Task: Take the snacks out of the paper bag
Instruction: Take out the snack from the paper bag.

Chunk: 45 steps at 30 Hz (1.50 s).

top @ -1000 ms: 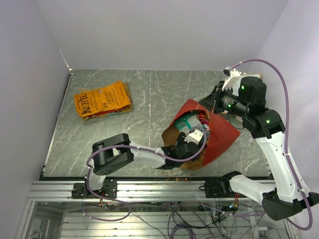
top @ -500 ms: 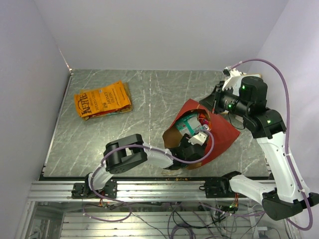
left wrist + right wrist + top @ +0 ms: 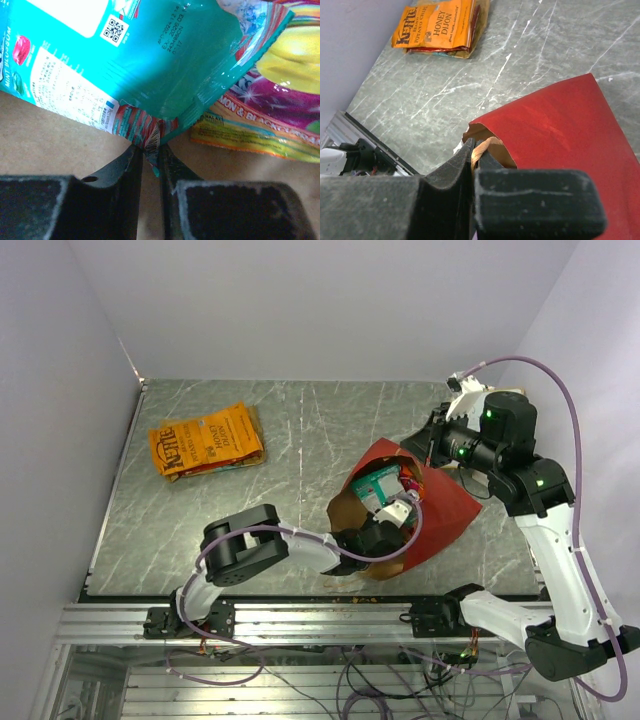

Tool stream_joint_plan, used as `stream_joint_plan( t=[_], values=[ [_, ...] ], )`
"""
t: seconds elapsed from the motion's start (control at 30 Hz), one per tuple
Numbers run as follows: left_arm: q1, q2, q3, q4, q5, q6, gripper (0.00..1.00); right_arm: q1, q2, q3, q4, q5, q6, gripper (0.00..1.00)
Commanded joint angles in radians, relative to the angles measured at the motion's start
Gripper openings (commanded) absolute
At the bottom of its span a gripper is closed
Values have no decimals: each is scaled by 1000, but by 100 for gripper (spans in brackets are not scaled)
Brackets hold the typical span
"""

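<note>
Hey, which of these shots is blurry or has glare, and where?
Left wrist: the teal packet has sharp print, and there are glare spots on the yellow-purple packet. Right wrist: the fingers are close to the lens and soft, yet the chip bag lettering is readable. Top: even, soft light, no glare on the paper bag.

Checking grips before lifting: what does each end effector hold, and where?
Left end effector: teal packet, by its crimped corner; right end effector: bag, by its handle.

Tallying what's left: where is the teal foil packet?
Top view, right of centre: the teal foil packet sits inside the red paper bag's mouth, its corner pinched between the left gripper's fingers.
</note>
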<state>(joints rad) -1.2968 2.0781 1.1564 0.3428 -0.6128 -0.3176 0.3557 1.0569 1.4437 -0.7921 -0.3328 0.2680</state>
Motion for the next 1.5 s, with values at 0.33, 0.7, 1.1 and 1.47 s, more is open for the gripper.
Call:
stream_joint_plan(
  t=[0.33,0.7,1.1,1.47],
  values=[
    [3,-328,-101,-105,326,-3,7,3,-38,-10,52,63,-48,0],
    [4,-537,-130,-319,360,-57,7,3,-32,-55,107,67,-60,0],
    [5,-522,158,-785,190,-126,7,3,-54,-57,106,114,-59,0],
    [10,-687,245,-989,168,-131,7,3,-54,-39,143,190,-30,0]
  ],
)
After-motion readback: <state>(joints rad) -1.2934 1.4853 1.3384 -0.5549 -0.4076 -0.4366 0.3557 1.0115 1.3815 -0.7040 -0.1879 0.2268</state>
